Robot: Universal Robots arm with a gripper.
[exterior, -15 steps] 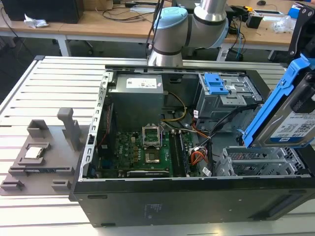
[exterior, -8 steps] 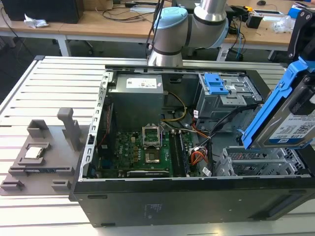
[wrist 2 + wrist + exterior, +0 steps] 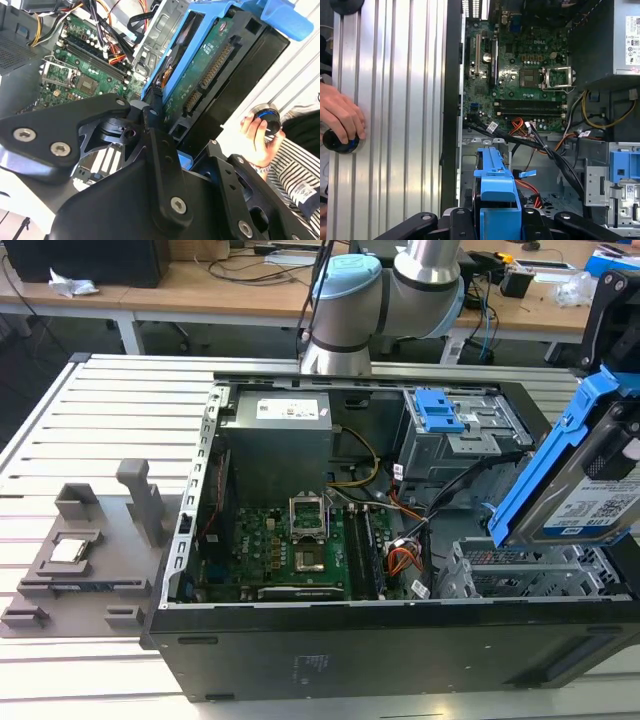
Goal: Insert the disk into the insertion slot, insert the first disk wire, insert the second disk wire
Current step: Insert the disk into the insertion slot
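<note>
Hanging tilted at about three o'clock in the exterior view, the disk [image 3: 590, 480] is off the chassis, white label toward the camera, its blue carrier along the edge facing the case's middle. The gripper [image 3: 499, 226] is clenched on it: in the first wrist view black fingers [image 3: 464, 221] flank the blue carrier on both sides, and in the second wrist view the disk's green circuit-board underside and connector row show. The insertion slot [image 3: 520, 575], a silver perforated cage at about four o'clock in the exterior view, lies just below the disk and apart from it; the disk is not in it. Loose black and orange cables [image 3: 415, 545] lie between that cage and the motherboard [image 3: 290, 540] near six o'clock. At one o'clock stands the grey cage [image 3: 450, 445] with a blue tab; at eleven, the power supply [image 3: 275, 435]. The robot arm [image 3: 380, 290] rises at twelve. At nine o'clock a grey fixture [image 3: 85, 550] lies on the slatted aluminium table [image 3: 130, 410]. In the first wrist view a person's hand [image 3: 340, 117] rests on a round black-and-blue knob [image 3: 340, 143].
</note>
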